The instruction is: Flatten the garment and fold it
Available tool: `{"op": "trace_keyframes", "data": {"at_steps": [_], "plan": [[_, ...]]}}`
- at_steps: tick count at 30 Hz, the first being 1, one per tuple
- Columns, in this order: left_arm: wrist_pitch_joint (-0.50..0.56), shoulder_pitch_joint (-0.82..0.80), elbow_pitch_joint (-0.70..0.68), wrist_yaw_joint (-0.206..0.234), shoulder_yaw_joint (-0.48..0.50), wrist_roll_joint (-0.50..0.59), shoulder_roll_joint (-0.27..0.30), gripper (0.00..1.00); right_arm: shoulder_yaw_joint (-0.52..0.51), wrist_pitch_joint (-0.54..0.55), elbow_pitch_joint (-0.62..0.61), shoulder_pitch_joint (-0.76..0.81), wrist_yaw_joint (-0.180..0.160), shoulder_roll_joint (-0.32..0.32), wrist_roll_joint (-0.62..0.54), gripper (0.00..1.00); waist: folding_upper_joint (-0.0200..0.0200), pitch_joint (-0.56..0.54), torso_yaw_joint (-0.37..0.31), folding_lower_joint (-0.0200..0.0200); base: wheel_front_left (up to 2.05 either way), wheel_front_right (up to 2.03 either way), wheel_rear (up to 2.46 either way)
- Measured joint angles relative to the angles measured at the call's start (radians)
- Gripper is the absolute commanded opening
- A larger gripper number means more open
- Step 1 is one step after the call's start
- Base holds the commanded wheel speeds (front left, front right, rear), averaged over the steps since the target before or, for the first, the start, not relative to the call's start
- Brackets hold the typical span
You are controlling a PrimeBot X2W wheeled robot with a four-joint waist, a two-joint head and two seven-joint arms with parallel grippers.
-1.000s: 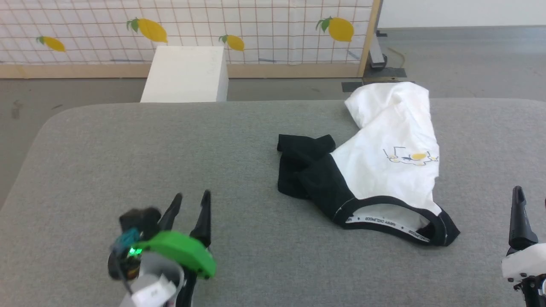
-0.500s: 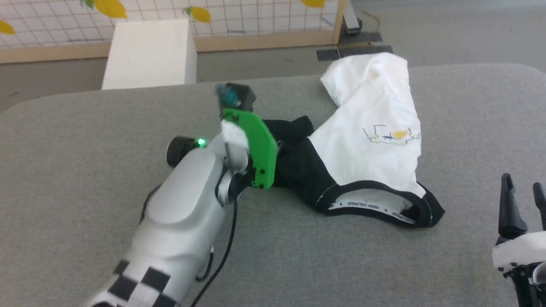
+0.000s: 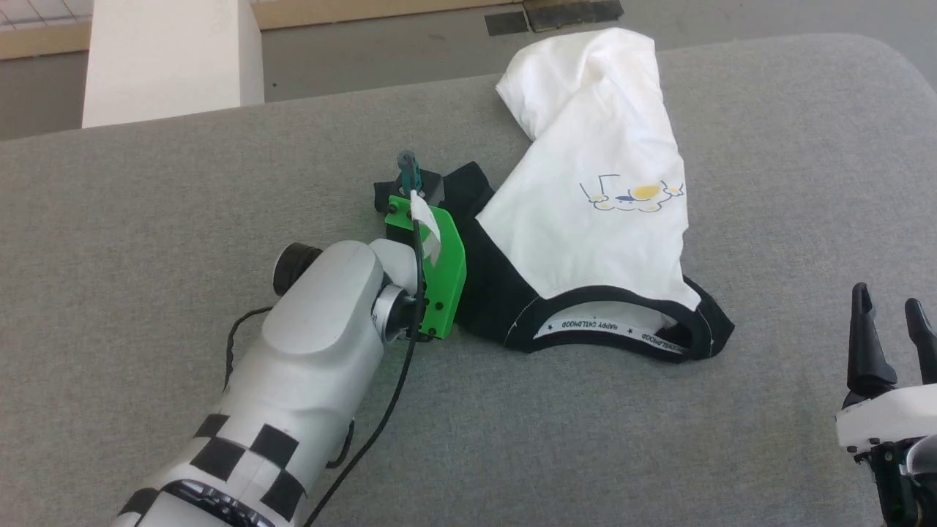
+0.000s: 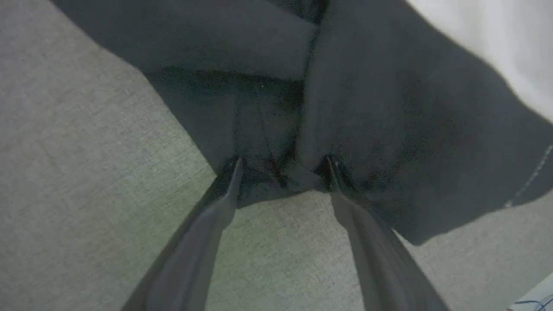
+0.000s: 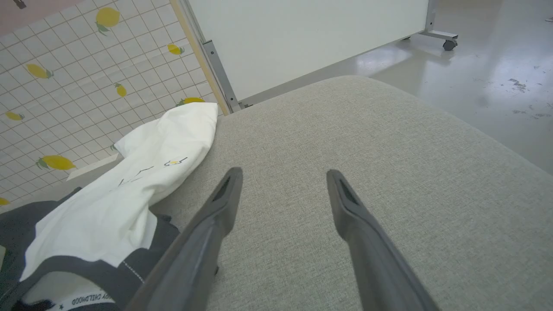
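My left claw (image 4: 283, 166) has reached from the bare grey fabric tabletop (image 3: 146, 219) to the white, black-sleeved cloth shirt (image 3: 585, 146), tips spread on its sleeve. Well apart, my right claw (image 3: 887, 298) stays spread.

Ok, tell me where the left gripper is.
Left wrist view: left gripper, jaws open, tips at the edge of the black sleeve, left side of the garment.

- Head view is being lit bright and even, with hardly any shadow being thrown on the grey surface (image 3: 146, 183).
- Left wrist view is being kept dim, with the garment (image 4: 389, 129) being blurred up close.
- Glare is being bounced off the floor (image 5: 497, 65) in the right wrist view.
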Motion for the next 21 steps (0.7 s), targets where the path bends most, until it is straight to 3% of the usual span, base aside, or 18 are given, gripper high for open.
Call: {"op": "trace_keyframes", "data": {"at_steps": [1,2,3,8,15,21], "plan": [[0.008,-0.001,0.002,-0.001,-0.001,-0.005,0.000,0.96,-0.001,-0.001,0.001,0.000,0.000,0.000,0.000,1.00,0.0000,0.004,-0.002,0.0000,0.00,0.00,0.00],[0.014,-0.001,0.001,-0.001,0.000,-0.008,0.000,0.44,-0.002,-0.001,0.002,0.000,0.000,0.000,0.000,1.00,0.0000,0.008,-0.004,0.0000,0.00,0.00,0.00],[0.014,-0.001,0.002,-0.001,0.000,-0.013,0.000,0.00,-0.001,-0.001,0.004,-0.001,0.000,0.000,0.001,1.00,0.0000,0.011,-0.004,0.0000,0.00,0.00,0.00],[-0.019,0.002,-0.005,-0.003,0.011,-0.060,-0.002,0.00,0.007,-0.002,0.018,-0.004,0.000,0.000,0.001,1.00,0.0000,0.012,0.013,0.0000,0.00,0.00,0.00],[-0.221,0.014,-0.076,0.004,0.142,-0.156,0.003,0.00,0.022,-0.005,0.040,-0.011,0.000,0.000,-0.020,1.00,0.0000,-0.023,0.056,0.0000,0.00,0.00,0.00],[-0.332,0.067,-0.206,0.036,0.250,-0.205,0.072,0.00,0.041,0.010,0.053,0.006,0.000,0.001,-0.019,1.00,0.0000,-0.080,0.109,0.0000,0.00,0.00,0.00]]}}
